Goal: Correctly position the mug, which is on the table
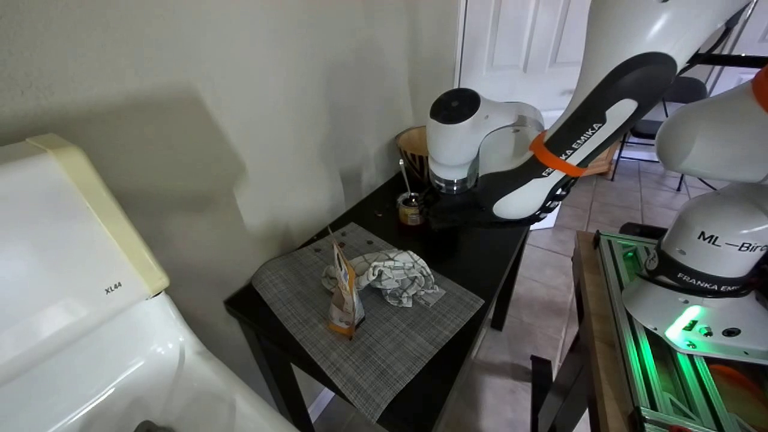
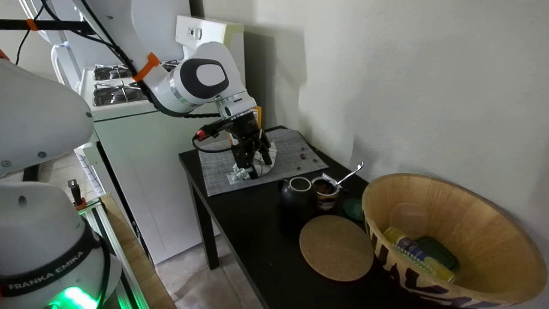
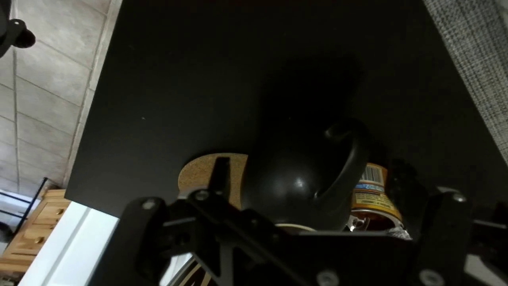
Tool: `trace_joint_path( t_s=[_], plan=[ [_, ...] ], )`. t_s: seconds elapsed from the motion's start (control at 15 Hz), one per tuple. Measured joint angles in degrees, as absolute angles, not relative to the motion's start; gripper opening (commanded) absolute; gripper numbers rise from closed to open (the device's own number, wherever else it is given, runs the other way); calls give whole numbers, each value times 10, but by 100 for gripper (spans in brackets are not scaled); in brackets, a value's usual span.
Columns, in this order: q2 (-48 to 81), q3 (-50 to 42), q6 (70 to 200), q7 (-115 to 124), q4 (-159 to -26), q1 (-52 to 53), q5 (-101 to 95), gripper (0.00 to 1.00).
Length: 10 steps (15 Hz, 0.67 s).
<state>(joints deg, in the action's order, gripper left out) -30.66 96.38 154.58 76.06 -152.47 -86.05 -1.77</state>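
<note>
a small, dark, glossy ceramic mug with a rounded body [image 2: 298, 205] stands upside down on a black, flat-topped table with slim legs [image 2: 274, 274]. its long axis is vertical: the mouth faces the tabletop and the base, edged with a pale ring, faces the ceiling. its curved handle [image 3: 351, 159] points toward the end of the table where a grey, woven placemat [image 1: 384, 363] lies.

just beside the mug, on the wall side, is an open jar with an orange and yellow label [image 2: 327, 201]; a thin, silver metal spoon [image 2: 351, 174] leans out of it. whether mug and jar touch, i cannot tell. close by lie a round, tan cork mat [image 2: 336, 248] and a round, dark green lid [image 2: 354, 209].

a black, two-fingered gripper [image 2: 261, 168], at the end of a white robot arm with orange bands [image 2: 227, 64], hangs above the table on the placemat side of the mug, apart from it. its jaws are spread wide.

on the placemat are a crumpled, white checked cloth [image 1: 393, 273] and an upright orange and white pouch [image 1: 345, 300]. at the table's opposite end, a large, pale wooden bowl with a dark outer pattern [image 2: 480, 214] holds a yellow, blue-labelled container [image 2: 422, 255].
</note>
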Motion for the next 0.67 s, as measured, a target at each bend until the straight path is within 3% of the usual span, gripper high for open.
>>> trace_joint_path(
  t_s=[0.67],
  plan=[
    [-439, 1114, 1575, 749, -1436, -1014, 95, 100]
  ],
)
